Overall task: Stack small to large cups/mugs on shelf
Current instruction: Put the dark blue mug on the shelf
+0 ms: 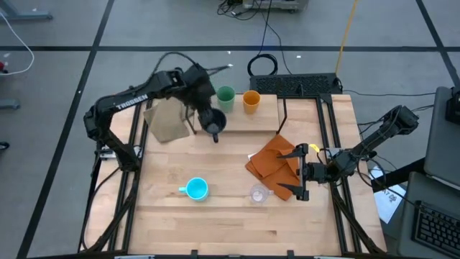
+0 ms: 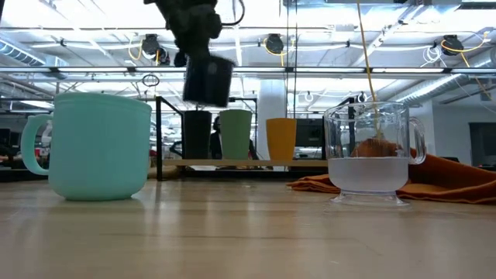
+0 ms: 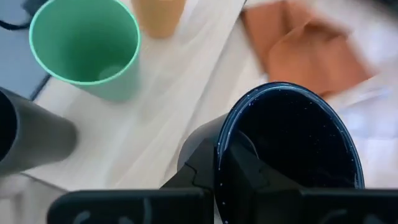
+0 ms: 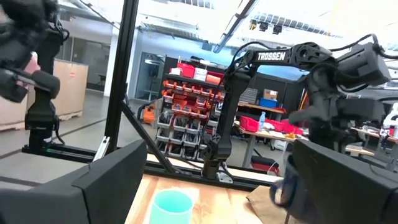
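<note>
Your left gripper [image 1: 208, 111] has the dark navy mug [image 1: 213, 121] pinched by its rim above the shelf's front edge, right gripper [image 1: 302, 173] spread idle, so lower it level

Glossy navy mug [image 3: 292, 149]; matt green cup [image 3: 87, 46]; wood shelf [image 1: 264, 119].

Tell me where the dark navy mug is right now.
The dark navy mug hangs in the left end effector by its rim, above the shelf's front edge, just in front of the green cup.
</note>
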Robot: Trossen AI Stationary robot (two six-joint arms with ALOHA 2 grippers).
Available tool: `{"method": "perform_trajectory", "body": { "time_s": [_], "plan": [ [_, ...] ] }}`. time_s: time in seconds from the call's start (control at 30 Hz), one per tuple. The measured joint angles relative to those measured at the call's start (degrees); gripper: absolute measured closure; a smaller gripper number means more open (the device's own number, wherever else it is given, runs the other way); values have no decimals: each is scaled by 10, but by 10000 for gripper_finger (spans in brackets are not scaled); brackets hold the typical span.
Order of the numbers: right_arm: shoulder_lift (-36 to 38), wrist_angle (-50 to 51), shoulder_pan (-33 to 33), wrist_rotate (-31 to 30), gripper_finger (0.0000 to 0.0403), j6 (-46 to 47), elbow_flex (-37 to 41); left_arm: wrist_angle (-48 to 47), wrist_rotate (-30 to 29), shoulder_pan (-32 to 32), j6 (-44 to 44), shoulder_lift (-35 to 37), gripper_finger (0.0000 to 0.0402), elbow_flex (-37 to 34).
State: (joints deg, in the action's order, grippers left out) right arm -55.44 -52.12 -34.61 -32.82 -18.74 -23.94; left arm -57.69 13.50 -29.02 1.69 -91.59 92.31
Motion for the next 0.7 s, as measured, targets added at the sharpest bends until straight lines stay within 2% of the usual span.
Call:
{"method": "perform_trajectory", "body": {
  "time_s": [0.1, 0.2, 0.43, 0.7],
  "plan": [
    [0, -1, 0, 0, 9, 0, 0, 5, 67, -26, 14, 20, 384, 0],
    [0, -3, 0, 0, 9, 0, 0, 12, 81, -27, 15, 44, 384, 0],
    [0, -17, 0, 1, 9, -1, 0, 6, 55, -28, 18, 73, 384, 0],
    [0, -25, 0, 1, 9, -6, 0, 2, 44, -28, 15, 73, 384, 0]
  ]
}}
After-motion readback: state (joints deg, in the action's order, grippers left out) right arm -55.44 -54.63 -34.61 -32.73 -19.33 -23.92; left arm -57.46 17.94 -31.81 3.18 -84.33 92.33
